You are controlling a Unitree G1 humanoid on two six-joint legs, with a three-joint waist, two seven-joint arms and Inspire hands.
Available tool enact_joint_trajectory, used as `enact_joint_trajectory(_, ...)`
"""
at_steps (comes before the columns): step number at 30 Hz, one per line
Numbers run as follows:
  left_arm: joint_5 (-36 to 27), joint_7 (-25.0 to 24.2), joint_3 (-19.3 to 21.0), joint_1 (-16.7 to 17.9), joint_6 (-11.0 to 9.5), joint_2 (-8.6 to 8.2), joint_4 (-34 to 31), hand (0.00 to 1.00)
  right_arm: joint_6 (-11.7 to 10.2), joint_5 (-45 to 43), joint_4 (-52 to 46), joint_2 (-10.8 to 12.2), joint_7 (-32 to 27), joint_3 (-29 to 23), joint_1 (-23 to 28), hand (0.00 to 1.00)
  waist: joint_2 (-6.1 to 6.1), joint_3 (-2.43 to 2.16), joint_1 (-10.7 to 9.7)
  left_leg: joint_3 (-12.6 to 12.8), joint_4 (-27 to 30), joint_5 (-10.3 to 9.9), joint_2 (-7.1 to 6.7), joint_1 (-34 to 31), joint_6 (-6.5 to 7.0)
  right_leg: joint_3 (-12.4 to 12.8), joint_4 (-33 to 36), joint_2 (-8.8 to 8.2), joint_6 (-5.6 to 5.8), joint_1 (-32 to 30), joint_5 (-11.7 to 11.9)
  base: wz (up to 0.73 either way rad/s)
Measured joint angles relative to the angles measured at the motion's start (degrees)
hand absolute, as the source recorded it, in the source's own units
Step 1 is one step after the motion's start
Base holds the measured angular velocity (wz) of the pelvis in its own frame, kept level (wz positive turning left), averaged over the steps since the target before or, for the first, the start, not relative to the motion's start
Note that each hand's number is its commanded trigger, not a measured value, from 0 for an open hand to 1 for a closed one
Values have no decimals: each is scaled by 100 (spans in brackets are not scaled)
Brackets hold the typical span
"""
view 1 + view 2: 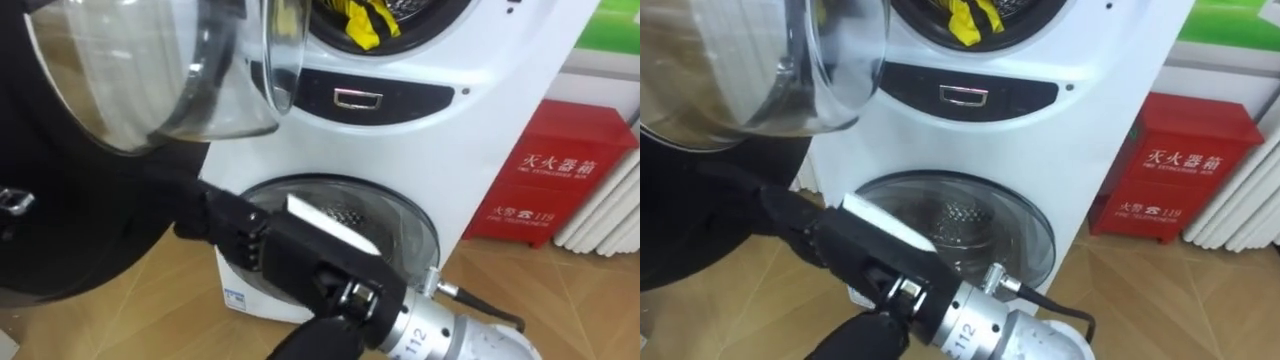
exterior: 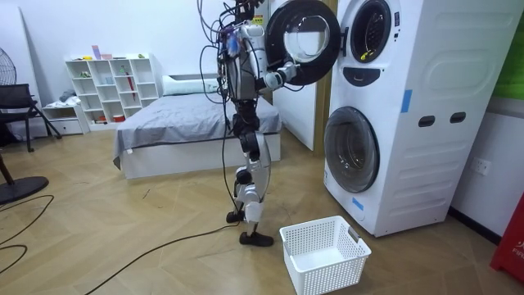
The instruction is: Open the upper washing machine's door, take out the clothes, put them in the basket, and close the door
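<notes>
A yellow cloth with dark stripes (image 1: 365, 25) hangs at the mouth of the upper washing machine's open drum (image 2: 366, 33). The round door (image 1: 170, 70), with its glass bowl and dark rim, is swung wide open to my left. My right hand (image 1: 235, 228) comes in from the lower right. Its fingers are held fairly straight against the door's dark rim below the glass, well below and left of the cloth. In the room view I stand upright on the wooden floor just left of the stacked machines, arm raised to the door (image 2: 301, 37).
The lower machine's round door (image 1: 350, 215) is closed. A white laundry basket (image 2: 323, 254) stands on the floor beside my feet. A red cabinet (image 1: 560, 180) and a white radiator (image 1: 610, 215) stand right of the machines. A bed (image 2: 180, 123) is behind me.
</notes>
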Motion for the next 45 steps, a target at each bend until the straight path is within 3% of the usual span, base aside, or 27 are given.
enact_joint_trajectory(6,89,16,1,47,41,-22,18,0,35,-146,851,197,-260,145,-639,0,-66,8,201,-33,-9,10,-17,-4,15,-117,1,-43,18,28,-18,7)
enact_joint_trajectory(8,91,16,1,58,65,-5,29,0,87,-181,1154,283,-393,147,-897,0,-138,40,301,-117,-2,11,-24,-23,17,-129,4,-46,24,27,-30,11)
enact_joint_trajectory(11,137,-21,3,64,78,4,16,0,122,-398,1296,468,-537,163,-1136,0,-203,26,343,-246,31,15,-43,-108,24,-273,-1,-71,36,25,-58,26)
enact_joint_trajectory(19,249,-47,27,62,212,-35,-62,0,210,-498,2073,656,-901,335,-1812,0,-232,16,726,-358,35,15,-39,-134,24,-401,-13,-77,27,52,-67,8)
enact_joint_trajectory(28,357,-60,78,-37,404,-95,-63,0,257,-583,2487,860,-1322,377,-2252,0,-214,40,798,-555,64,15,-76,-128,24,-581,-75,-119,59,190,-121,12)
enact_joint_trajectory(39,453,-64,165,-202,461,-145,-65,0,296,-900,2766,824,-1714,380,-2477,0,-191,61,856,-544,50,15,-93,-114,25,-581,-38,-144,75,188,-125,0)
enact_joint_trajectory(45,430,-47,212,-133,524,-149,-63,0,325,-943,2889,487,-1733,374,-2357,0,-177,72,654,-483,52,15,-94,-90,25,-581,-21,-158,78,193,-124,-1)
